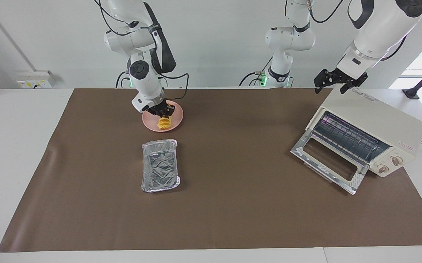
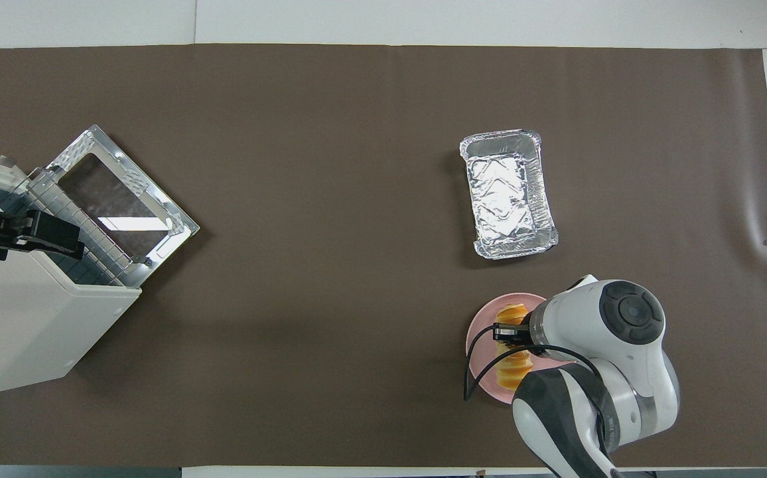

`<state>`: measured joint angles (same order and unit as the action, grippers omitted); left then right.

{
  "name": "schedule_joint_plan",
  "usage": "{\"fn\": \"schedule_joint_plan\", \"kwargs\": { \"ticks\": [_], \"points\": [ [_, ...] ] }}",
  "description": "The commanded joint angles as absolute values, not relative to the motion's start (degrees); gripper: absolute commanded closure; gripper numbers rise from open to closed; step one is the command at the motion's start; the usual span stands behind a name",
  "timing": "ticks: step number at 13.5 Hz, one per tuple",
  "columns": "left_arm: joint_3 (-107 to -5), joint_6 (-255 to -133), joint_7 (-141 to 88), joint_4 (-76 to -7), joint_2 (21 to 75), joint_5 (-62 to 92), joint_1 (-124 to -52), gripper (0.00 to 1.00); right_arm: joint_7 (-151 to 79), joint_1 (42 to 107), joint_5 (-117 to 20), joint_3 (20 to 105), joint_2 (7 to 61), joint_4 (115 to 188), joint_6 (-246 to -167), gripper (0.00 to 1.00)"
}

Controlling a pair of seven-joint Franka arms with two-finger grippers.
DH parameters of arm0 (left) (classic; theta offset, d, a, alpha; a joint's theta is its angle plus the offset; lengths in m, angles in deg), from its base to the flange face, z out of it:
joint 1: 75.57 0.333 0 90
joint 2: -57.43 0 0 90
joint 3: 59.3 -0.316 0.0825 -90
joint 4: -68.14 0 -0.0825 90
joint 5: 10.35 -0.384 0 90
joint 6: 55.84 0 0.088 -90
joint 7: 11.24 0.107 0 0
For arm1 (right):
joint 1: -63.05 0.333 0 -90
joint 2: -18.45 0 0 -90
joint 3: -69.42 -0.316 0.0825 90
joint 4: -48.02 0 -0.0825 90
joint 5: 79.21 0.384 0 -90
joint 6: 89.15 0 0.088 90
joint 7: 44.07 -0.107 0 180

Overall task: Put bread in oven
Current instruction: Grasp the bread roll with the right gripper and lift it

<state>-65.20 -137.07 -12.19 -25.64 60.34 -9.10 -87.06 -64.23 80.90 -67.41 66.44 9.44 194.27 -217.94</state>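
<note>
The bread (image 1: pixel 164 123) lies on the round pink plate (image 1: pixel 177 116), toward the right arm's end of the table and nearer to the robots than the foil tray (image 1: pixel 160 166), which sits at six o'clock from the plate in the facing view. The right gripper (image 1: pixel 162 111) is down on the loaf's tray-side half, its fingers straddling it; whether they have closed on it I cannot tell.

To do this grasp well, I judge the fingers should pinch across the loaf's narrow width, near its middle, so it lifts level and the ridged segments do not slip. The right arm folds steeply down, wrist tilted toward the plate.

The toaster oven (image 1: pixel 373 128) stands toward the left arm's end, glass door (image 1: pixel 329 160) dropped open, rack showing. The left gripper (image 1: pixel 337 81) waits over the oven's top, fingers apart and holding nothing.
</note>
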Motion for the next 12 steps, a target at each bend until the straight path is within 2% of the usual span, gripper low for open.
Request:
{"fn": "schedule_joint_plan", "kwargs": {
  "ticks": [1, 3, 5, 9, 12],
  "points": [
    [-65.2, -137.2, -11.9, -26.2, 61.3, -8.8, -86.7, 0.00, -65.3, 80.6, -66.3, 66.3, 6.4, 190.0, -211.4, 1.00],
    [-65.2, -137.2, -11.9, -26.2, 61.2, -8.8, -86.7, 0.00, -64.7, 78.6, -67.2, 66.5, 8.3, 181.1, -204.1, 1.00],
    [-65.2, -137.2, -11.9, -26.2, 61.2, -8.8, -86.7, 0.00, -64.6, 76.9, -67.8, 66.6, 12.8, 171.1, -199.1, 1.00],
    [-65.2, -137.2, -11.9, -26.2, 61.2, -8.8, -86.7, 0.00, -60.0, 75.2, -74.4, 66.4, 22.0, 156.9, -198.8, 1.00],
    [-65.2, -137.2, -11.9, -26.2, 61.2, -8.8, -86.7, 0.00, -58.4, 75.0, -74.4, 66.5, 30.4, 147.5, -200.5, 1.00]
  ]
}}
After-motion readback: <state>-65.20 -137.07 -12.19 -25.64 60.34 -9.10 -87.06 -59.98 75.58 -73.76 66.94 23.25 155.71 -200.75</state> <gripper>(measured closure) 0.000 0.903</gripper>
